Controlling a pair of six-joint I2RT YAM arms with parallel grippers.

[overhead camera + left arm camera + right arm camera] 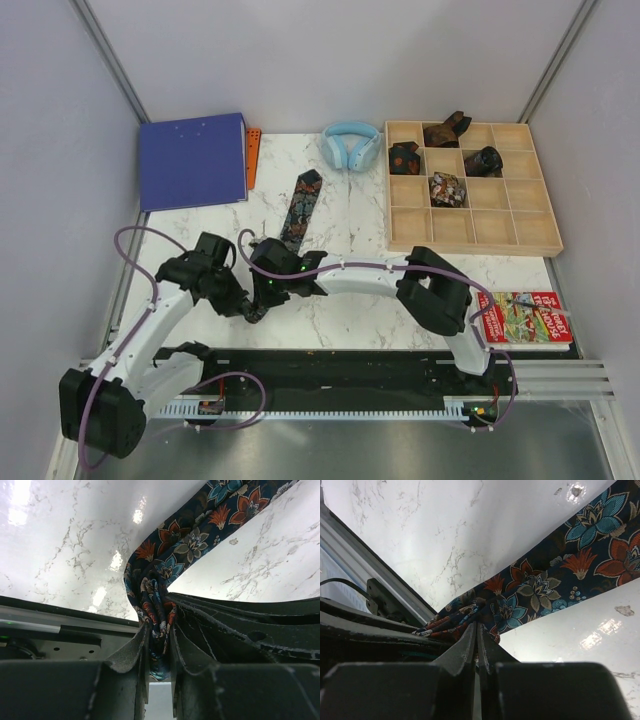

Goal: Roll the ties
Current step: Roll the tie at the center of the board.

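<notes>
We have the left gripper (159,632) and right gripper (477,630) both clamped on the bunched near end of the floral tie (300,208), which trails toward twelve o'clock; uneven tugging could slip the fabric loose.

Bystanders on the white marble table (340,325)

A blue binder (193,160) lies flat at the far left, with a narrow orange strip (252,156) against its right edge (only a sliver of it shows). Light-blue headphones (350,145) sit at the far edge near the middle, just left of a shallow wooden tray (470,246) divided into square compartments, which takes up the far right. Near the right front corner lies a flat red printed item (525,318), book or box, apart from the tray.
</notes>
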